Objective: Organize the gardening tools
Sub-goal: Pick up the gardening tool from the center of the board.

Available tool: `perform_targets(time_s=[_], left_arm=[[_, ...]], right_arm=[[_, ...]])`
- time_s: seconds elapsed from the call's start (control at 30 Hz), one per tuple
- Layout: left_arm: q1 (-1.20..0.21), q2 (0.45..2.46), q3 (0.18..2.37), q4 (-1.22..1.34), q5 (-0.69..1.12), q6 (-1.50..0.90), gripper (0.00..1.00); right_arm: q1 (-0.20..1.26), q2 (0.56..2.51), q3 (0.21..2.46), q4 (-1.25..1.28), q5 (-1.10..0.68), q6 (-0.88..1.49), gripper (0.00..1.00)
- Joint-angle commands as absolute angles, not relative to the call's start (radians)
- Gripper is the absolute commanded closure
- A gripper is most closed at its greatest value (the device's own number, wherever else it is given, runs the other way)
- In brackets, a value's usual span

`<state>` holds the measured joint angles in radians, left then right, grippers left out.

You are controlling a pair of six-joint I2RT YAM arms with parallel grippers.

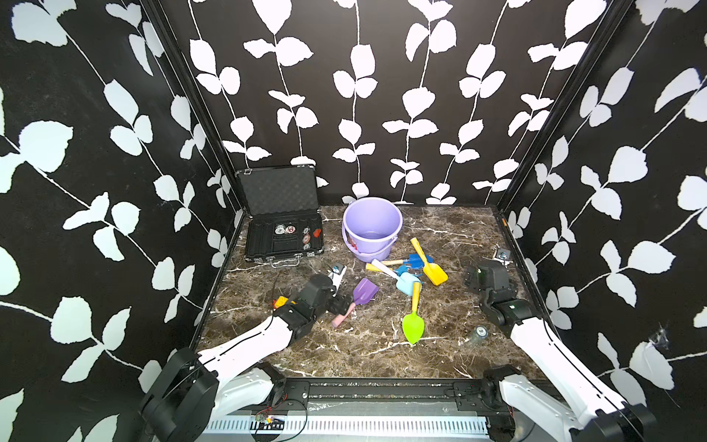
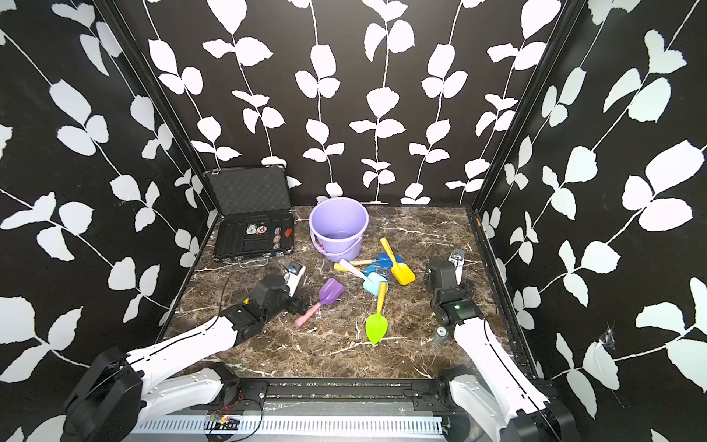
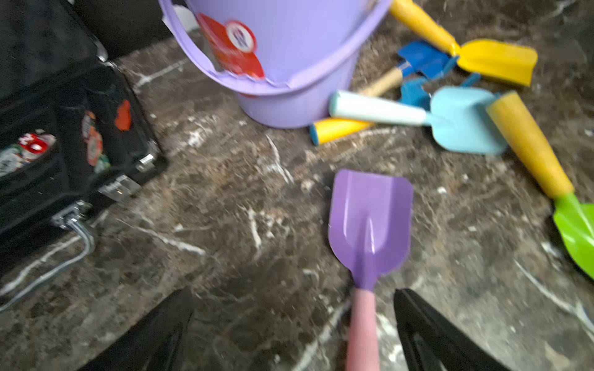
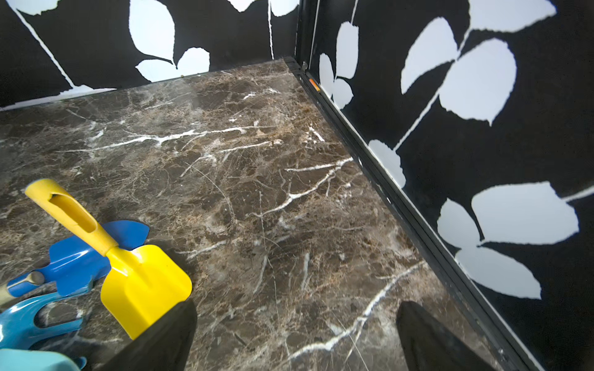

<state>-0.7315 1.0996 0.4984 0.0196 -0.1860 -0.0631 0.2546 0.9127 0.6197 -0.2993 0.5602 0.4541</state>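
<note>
Your left gripper (image 3: 294, 297) stands wide open, low over the marble tabletop (image 3: 225, 208). Its fingers sit on either side of the pink handle (image 3: 363, 327) of the purple scoop (image 3: 369, 225), and in the blurred wrist view neither seems to touch it. Your right gripper (image 4: 297, 308) is spread wide too and holds nothing, just beside the yellow scoop (image 4: 144, 282). That scoop lies piled with the blue spade (image 1: 417, 259), blue rake (image 1: 406, 271) and light blue scoop (image 1: 405, 285) by the lavender bucket (image 1: 372, 225). The lime trowel (image 1: 413, 327) lies nearer the arm bases, its handle meeting the light blue scoop.
</note>
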Motion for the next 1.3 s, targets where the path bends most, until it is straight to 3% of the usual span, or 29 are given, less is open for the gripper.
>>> perform_targets(time_s=[0.0, 0.37, 0.8, 1.0, 1.27], left_arm=[[-0.813, 1.095, 0.561, -0.207, -0.275, -0.135, 0.01], [-0.934, 1.224, 0.569, -0.32, -0.359, -0.255, 0.26], [-0.934, 1.484, 0.545, -0.09, -0.358, -0.247, 0.3], [-0.934, 1.538, 0.512, -0.003, -0.316, -0.245, 0.57], [-0.934, 1.406, 0.453, 0.002, -0.302, -0.235, 0.98]], right_arm=[[0.258, 0.884, 0.609, -0.371, 0.554, 0.527, 0.01], [0.258, 0.818, 0.604, -0.444, 0.465, 0.561, 0.01], [0.258, 0.77, 0.627, -0.543, 0.269, 0.545, 0.0], [0.258, 0.767, 0.608, -0.543, 0.144, 0.56, 0.02], [0.259, 0.755, 0.541, -0.477, 0.02, 0.601, 0.1]])
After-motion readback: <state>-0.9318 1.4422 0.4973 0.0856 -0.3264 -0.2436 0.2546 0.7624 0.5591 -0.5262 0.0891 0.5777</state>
